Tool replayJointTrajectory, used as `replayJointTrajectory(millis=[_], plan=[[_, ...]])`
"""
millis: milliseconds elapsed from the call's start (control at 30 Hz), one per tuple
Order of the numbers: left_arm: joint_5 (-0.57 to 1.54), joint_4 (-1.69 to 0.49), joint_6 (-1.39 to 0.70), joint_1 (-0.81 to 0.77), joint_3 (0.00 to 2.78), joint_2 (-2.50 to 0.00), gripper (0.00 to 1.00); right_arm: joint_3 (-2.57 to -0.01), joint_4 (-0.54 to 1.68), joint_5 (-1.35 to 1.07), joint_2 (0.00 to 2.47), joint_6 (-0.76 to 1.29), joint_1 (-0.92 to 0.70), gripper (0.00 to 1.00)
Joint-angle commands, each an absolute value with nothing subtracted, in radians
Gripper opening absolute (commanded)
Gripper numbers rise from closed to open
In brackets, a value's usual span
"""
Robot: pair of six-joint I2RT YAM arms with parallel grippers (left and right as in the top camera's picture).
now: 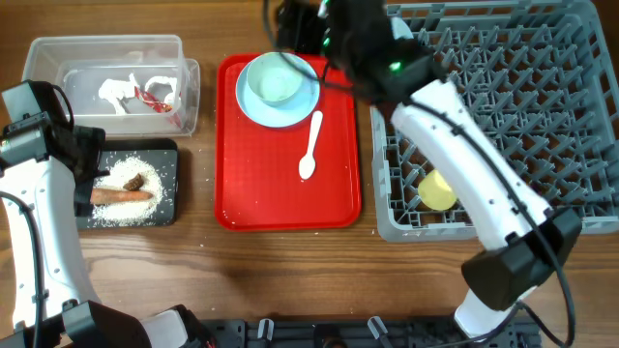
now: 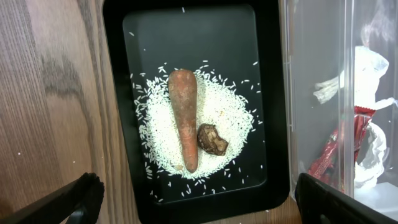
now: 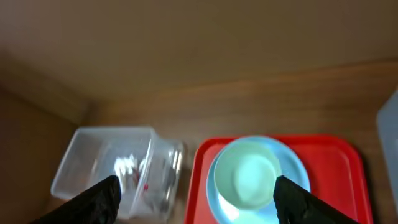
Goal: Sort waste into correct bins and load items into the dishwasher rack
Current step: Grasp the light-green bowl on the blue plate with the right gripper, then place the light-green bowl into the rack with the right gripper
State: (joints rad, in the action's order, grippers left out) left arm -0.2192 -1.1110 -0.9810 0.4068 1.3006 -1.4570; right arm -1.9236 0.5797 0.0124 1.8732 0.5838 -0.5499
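Fingers of my left gripper [image 2: 208, 202] stand wide apart and empty, straddling the near end of the black tray [image 2: 118, 93]. On it the carrot stick [image 2: 185, 118] lies lengthwise on the rice grains [image 2: 231, 112], with the brown lump [image 2: 212, 138] against its side; the tray's far half is mostly bare. Just beside its rim, the clear tub [image 2: 311, 62] holds the red wrapper [image 2: 329, 155] and white scraps [image 1: 121, 92]. My right gripper [image 3: 196, 199] hangs released, holding nothing, above the pale mint bowl [image 3: 249, 174] on the light blue plate [image 1: 253, 108] at the red tray's [image 1: 261, 193] far edge. The white spoon [image 1: 311, 145] lies apart on open red. The yellow cup [image 1: 437, 190] sits near the dishwasher rack's [image 1: 542, 97] front-left corner.
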Motion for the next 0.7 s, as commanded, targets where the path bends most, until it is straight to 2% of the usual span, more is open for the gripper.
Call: replayJointTrajectory(millis=[0,233,333,400,433,533,600,667], plan=[[-0.228,-1.112,-0.972,0.41,1.305,-1.46,1.0,-1.924,0.591,-0.027,2.06,0.618,-0.529,0.77],[-0.228,-1.112,-0.972,0.41,1.305,-1.46,1.0,-1.924,0.556,-0.045,2.313,0.696,-0.529,0.57],[-0.229,-1.112,-0.972,0.41,1.305,-1.46,1.0,-1.924,0.535,-0.046,2.366,0.711,-0.529,0.45],[-0.228,-1.112,-0.972,0.41,1.305,-1.46,1.0,-1.924,0.535,-0.051,2.377,0.734,-0.529,0.29],[-0.229,-1.112,-0.972,0.41,1.305,-1.46,1.0,-1.924,0.536,-0.052,2.377,0.733,-0.529,0.26],[-0.228,-1.112,-0.972,0.41,1.305,-1.46,1.0,-1.924,0.535,-0.052,2.393,0.736,-0.53,0.26],[-0.229,-1.112,-0.972,0.41,1.305,-1.46,1.0,-1.924,0.535,-0.065,2.4,0.741,-0.53,0.21],[-0.229,-1.112,-0.972,0.41,1.305,-1.46,1.0,-1.924,0.535,-0.065,2.4,0.741,-0.53,0.07]])
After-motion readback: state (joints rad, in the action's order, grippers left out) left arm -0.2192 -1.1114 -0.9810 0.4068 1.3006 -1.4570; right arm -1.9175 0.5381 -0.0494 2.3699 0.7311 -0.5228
